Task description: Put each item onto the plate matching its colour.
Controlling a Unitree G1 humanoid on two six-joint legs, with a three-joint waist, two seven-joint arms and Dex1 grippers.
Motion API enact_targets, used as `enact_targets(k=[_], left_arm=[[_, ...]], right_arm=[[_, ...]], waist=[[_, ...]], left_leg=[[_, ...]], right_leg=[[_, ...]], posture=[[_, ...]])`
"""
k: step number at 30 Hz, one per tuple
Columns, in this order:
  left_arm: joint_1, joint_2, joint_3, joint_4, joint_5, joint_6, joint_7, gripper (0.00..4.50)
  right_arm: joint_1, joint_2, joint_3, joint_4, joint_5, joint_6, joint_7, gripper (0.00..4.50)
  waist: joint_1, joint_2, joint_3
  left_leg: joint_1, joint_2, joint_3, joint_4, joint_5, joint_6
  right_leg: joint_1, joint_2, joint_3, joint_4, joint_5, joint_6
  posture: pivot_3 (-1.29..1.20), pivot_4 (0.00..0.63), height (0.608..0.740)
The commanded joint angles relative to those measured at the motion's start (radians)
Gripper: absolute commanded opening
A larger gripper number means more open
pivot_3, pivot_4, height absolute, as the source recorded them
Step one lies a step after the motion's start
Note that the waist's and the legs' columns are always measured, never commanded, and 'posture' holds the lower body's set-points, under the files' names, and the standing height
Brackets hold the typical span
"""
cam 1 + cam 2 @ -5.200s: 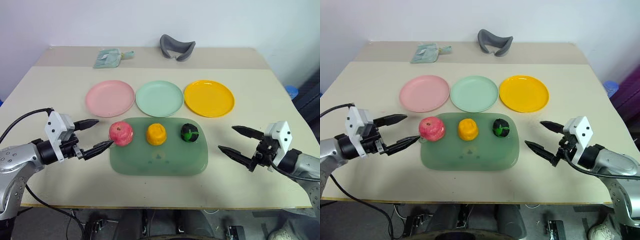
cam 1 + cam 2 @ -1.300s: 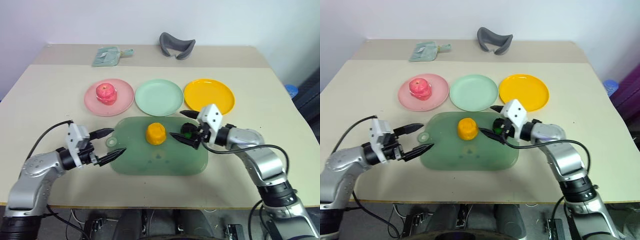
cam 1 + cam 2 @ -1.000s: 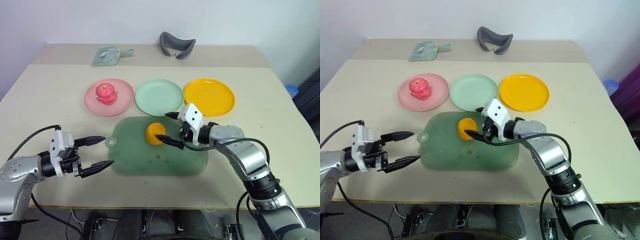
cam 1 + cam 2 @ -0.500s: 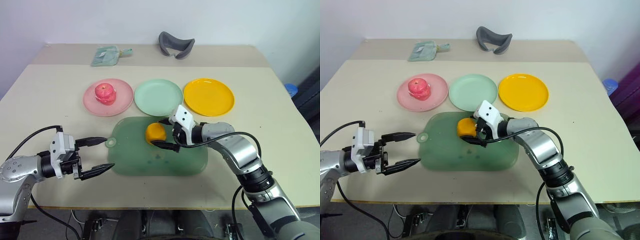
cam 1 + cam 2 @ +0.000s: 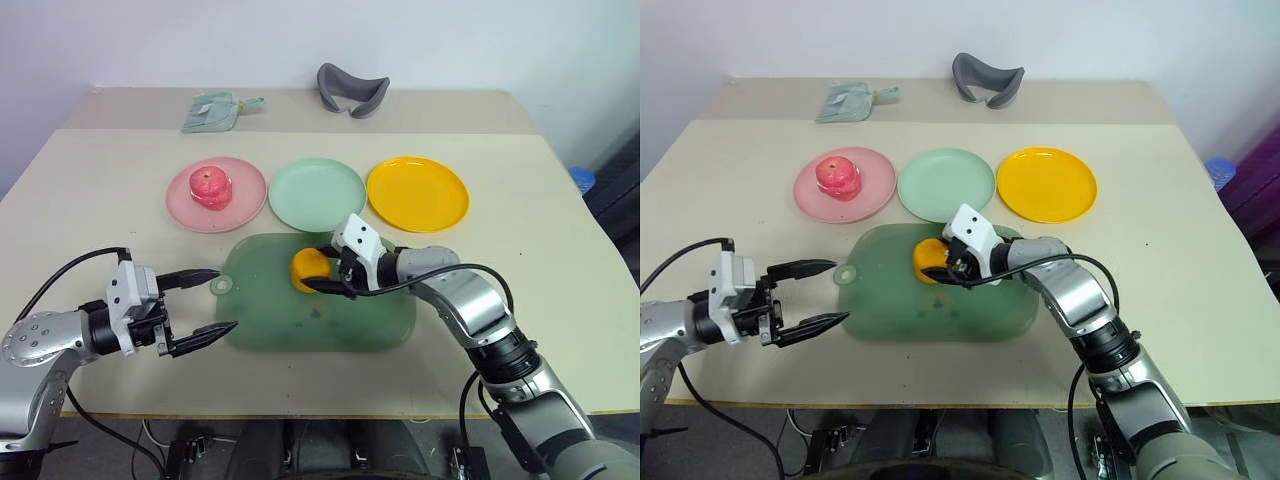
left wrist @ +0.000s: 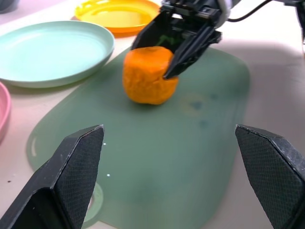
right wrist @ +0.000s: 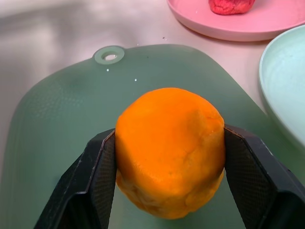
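Note:
An orange lump [image 7: 169, 148] sits on the translucent green tray [image 5: 300, 330], and my right gripper [image 5: 316, 270] is shut on it, one black finger [image 7: 95, 191] pressed against each side. A red-pink apple [image 5: 210, 185] rests on the pale pink plate [image 5: 180, 208]. The mint green plate [image 5: 317, 194] and the yellow-orange plate [image 5: 417, 193] lie bare behind the tray. My left gripper [image 5: 225, 299] hovers open at the tray's left end, holding nothing.
A grey curved object [image 5: 352, 90] and a pale green pouch [image 5: 215, 110] lie at the back of the table. The three plates stand in a row just beyond the tray. The table's front edge runs close below both arms.
My right gripper reached left across the tray to the orange lump, and its open fingers have closed on it. The left gripper has barely moved. The apple went onto the pink plate earlier.

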Motion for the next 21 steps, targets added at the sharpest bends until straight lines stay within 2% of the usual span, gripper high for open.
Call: enact_targets(k=[1,3,5,7,9,12,15,18,21], left_arm=[[-0.014,-0.011,0.008,-0.039,-0.028,0.015,0.029,4.50],[-0.022,-0.019,0.003,-0.044,-0.031,0.025,0.042,4.50],[-0.037,-0.031,-0.004,-0.050,-0.035,0.033,0.064,4.50],[-0.051,-0.040,-0.014,-0.053,-0.030,0.038,0.081,4.50],[-0.066,-0.047,-0.026,-0.052,-0.018,0.036,0.095,4.50],[-0.130,-0.088,-0.071,-0.075,-0.014,0.053,0.165,4.50],[-0.154,-0.104,-0.091,-0.098,-0.016,0.069,0.197,4.50],[-0.163,-0.104,-0.089,-0.115,-0.021,0.082,0.218,4.50],[-0.161,-0.099,-0.082,-0.127,-0.025,0.088,0.228,4.50]], right_arm=[[-0.074,-0.005,-0.148,-0.077,0.081,0.035,-0.015,2.78],[-0.124,-0.006,-0.240,-0.042,0.115,0.030,-0.038,2.78],[-0.228,-0.034,-0.348,0.120,0.091,-0.044,-0.103,2.78],[-0.295,-0.062,-0.397,0.272,0.059,-0.118,-0.137,2.78],[-0.335,-0.078,-0.408,0.406,0.029,-0.193,-0.150,2.78],[-0.420,-0.085,-0.415,0.792,-0.066,-0.425,-0.223,2.78],[-0.477,-0.075,-0.408,1.043,-0.119,-0.566,-0.252,2.78],[-0.514,-0.051,-0.405,1.230,-0.149,-0.646,-0.260,2.78],[-0.533,-0.033,-0.403,1.331,-0.164,-0.688,-0.240,2.78]], waist=[[0.000,0.000,0.000],[0.000,0.000,0.000],[0.000,0.000,0.000],[0.004,0.000,0.000],[0.005,0.000,0.000],[-0.002,0.000,0.000],[-0.012,0.001,0.001],[-0.027,0.004,0.003],[-0.042,0.004,0.003]], left_leg=[[0.000,0.000,0.000,0.000,0.000,0.000],[0.000,0.000,0.000,0.000,0.000,0.000],[0.000,0.000,0.000,0.000,0.000,0.000],[0.000,-0.001,0.000,0.001,0.000,0.000],[0.000,-0.001,0.000,0.000,0.000,0.000],[0.000,-0.001,0.001,-0.001,0.000,0.000],[0.000,0.000,0.003,0.000,0.000,0.000],[-0.001,0.000,0.004,-0.001,0.000,0.000],[-0.001,0.001,0.005,-0.001,0.001,-0.001]], right_leg=[[0.000,0.000,0.000,0.000,0.000,0.000],[0.000,0.000,0.000,0.000,0.000,0.000],[0.000,0.000,0.000,0.000,0.000,0.000],[0.000,0.000,0.000,0.000,0.000,0.000],[0.000,0.000,0.000,0.000,0.000,0.000],[0.000,0.000,0.000,-0.001,0.000,0.000],[0.000,0.001,0.000,0.000,0.000,0.000],[-0.002,0.002,0.001,0.001,0.000,0.000],[-0.002,0.003,0.001,0.001,0.000,0.000]], posture=[[0.00,0.150,0.740],[0.00,0.150,0.740],[0.00,0.150,0.740],[0.00,0.150,0.740],[0.00,0.150,0.740],[0.00,0.150,0.740],[0.00,0.150,0.740],[0.00,0.150,0.740],[0.00,0.150,0.740]])
